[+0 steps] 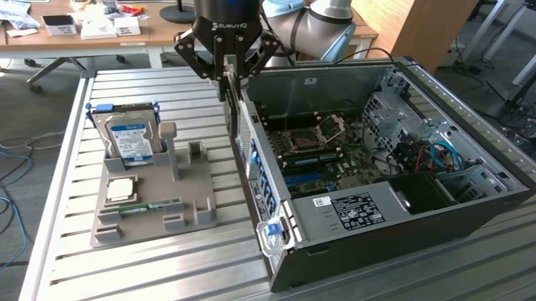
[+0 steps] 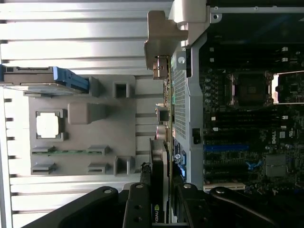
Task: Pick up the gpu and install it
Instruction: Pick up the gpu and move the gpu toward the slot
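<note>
Slatted metal worktop (image 1: 167,263) under everything. On exterior view's right: open pc case (image 1: 402,244), lying on its side, side panel off, mobo (image 1: 335,163) exposed. Blue slot (image 2: 225,148) and neighbouring expansion slots bare, no card seated in any.

Above case's rear wall: gripper (image 1: 226,78), pointing down, jaws closed on gpu (image 2: 159,161). Clamped across card's flat faces, card edge-on and hanging below the fingers. From wrist view: gpu just beside rear wall, on its outer side toward holder, not over mobo.

On exterior view's left: grey holder (image 1: 197,194) w/ hard drive (image 1: 130,138) upright at far end. Cpu (image 1: 122,187) flat in its pocket, RAM stick (image 1: 150,207) lying along a row of clips. Several holder slots vacant.

Progress, as judged:
- **Pick-up:** looks done. Gpu in the air, clear of holder and worktop, grip seemingly firm.
- **Install:** untouched. No contact w/ any slot, and no telling whether bracket lines up w/ rear opening.
- **Overall:** approx. midway. Lining up over slot and seating left to do.
</note>
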### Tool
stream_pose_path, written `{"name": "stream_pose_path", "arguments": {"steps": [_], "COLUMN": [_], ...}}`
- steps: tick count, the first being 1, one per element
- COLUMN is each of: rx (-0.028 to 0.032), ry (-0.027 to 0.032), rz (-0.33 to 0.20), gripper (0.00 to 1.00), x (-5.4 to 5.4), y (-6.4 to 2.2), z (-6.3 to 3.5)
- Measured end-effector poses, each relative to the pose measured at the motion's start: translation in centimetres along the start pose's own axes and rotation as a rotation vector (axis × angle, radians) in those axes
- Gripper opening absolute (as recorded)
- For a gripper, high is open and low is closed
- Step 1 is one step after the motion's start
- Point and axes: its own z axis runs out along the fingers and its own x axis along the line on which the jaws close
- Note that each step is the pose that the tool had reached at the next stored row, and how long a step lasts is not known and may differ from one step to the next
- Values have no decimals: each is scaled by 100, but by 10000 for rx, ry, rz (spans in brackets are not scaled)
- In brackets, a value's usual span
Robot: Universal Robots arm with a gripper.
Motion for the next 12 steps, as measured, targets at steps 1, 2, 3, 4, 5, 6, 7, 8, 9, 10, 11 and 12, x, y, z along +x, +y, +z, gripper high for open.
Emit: {"name": "stream_pose_path", "arguments": {"steps": [1, 2, 3, 4, 5, 6, 7, 8, 9, 10, 11, 12], "rx": [0, 0, 0, -2, -1, 0, 0, 0, -1, 1, 1, 1], "ry": [0, 0, 0, -1, 0, 3, 4, 5, 6, 8, 9, 9], "rz": [-1, 0, 0, 0, 0, 0, 0, 0, 1, 1, 1, 0], "gripper": [27, 27, 27, 27, 27, 27, 27, 27, 27, 27, 27, 27], "x": [-6, -11, -17, -31, -48, -69, -90, -112, -135, -159, -186, -216], "y": [0, 1, 2, 3, 4, 5, 6, 7, 8, 10, 11, 12], "z": [-10, -18, -26, -30, -35, -41, -45, -48, -50, -52, -54, -53]}}
